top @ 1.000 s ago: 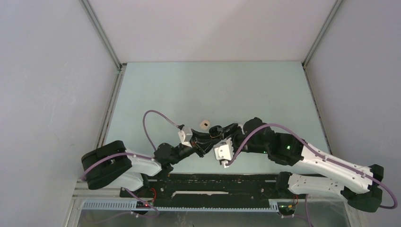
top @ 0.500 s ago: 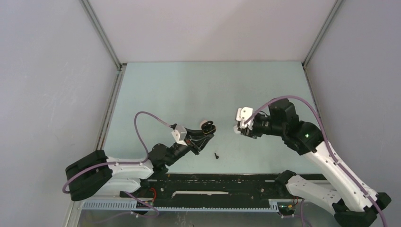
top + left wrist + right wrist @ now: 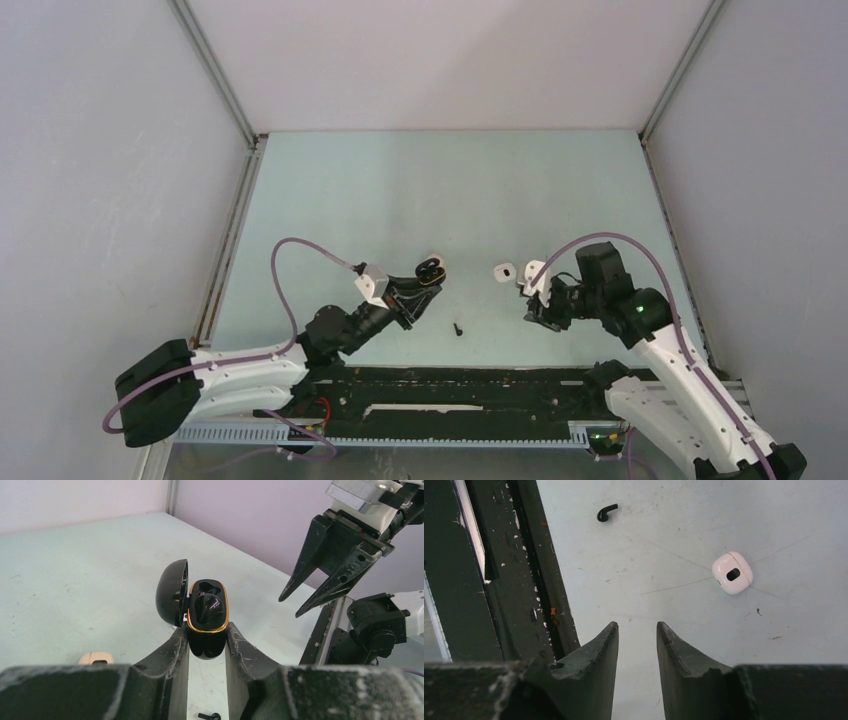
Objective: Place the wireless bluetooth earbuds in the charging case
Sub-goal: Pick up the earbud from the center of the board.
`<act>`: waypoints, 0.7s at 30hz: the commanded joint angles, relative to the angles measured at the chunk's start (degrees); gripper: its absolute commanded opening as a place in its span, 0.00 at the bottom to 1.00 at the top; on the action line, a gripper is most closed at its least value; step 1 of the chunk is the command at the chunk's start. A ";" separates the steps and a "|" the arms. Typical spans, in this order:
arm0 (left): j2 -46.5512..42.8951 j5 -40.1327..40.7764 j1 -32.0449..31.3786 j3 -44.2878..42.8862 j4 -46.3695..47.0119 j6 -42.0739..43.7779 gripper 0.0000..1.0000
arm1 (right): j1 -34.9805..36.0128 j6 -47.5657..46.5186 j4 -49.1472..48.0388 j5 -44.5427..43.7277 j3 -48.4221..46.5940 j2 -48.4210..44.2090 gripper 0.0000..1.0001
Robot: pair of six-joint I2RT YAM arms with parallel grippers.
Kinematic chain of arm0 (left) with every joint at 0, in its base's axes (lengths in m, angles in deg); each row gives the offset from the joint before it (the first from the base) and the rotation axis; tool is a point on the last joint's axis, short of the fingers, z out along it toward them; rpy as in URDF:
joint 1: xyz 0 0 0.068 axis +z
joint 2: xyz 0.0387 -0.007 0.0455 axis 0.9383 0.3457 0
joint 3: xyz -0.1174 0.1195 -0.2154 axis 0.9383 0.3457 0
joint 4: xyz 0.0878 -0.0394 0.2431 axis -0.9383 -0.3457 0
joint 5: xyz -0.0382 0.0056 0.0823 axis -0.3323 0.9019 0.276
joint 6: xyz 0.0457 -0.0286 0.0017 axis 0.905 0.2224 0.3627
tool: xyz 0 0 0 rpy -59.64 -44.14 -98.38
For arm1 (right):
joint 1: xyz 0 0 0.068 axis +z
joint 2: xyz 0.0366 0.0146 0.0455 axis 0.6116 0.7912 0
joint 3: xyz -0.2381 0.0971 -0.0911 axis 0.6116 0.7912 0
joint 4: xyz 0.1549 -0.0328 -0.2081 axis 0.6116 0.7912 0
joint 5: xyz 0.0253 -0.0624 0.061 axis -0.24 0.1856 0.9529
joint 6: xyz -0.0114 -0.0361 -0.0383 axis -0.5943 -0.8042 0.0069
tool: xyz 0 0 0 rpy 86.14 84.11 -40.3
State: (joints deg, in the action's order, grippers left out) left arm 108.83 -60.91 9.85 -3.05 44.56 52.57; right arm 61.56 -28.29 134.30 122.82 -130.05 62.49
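Your left gripper (image 3: 206, 630) is clamped on the lower body of the black charging case (image 3: 205, 647), which is held above the table (image 3: 400, 190). The case stands upright with its long axis vertical. Its gold-rimmed mouth faces the wrist camera, and the lid (image 3: 171, 594) is swung open to the left. A seated earbud (image 3: 209, 606), black, occupies one well. A pale rounded object (image 3: 96, 657) lies on the table left of the fingers.

Below the case, the loose earbud (image 3: 458, 328), also black, lies flat near the black rail (image 3: 534, 570). Its long axis is roughly square to the rail, head toward it and stem away. To the right rests a white case (image 3: 504, 271). Your right gripper (image 3: 636, 626) hovers nearby, jaws narrowly parted and empty.
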 commanded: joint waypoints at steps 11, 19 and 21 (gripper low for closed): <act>-2.51 5.67 1.18 -1.32 -2.28 -0.60 0.00 | 13.40 -14.67 -1.54 -2.99 -7.19 22.88 0.30; -10.77 10.68 3.06 -1.28 -12.65 -0.03 0.00 | 28.77 -16.02 -20.47 -10.29 -4.96 31.73 0.43; -13.06 11.52 3.83 -0.63 -13.75 0.09 0.00 | 31.94 -17.71 -24.08 -13.32 -3.56 33.36 0.43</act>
State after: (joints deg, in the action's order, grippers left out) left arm 99.76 -53.18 12.15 -3.07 33.85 52.09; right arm 87.73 -41.95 121.41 116.20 -135.40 93.13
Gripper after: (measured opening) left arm 0.287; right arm 0.427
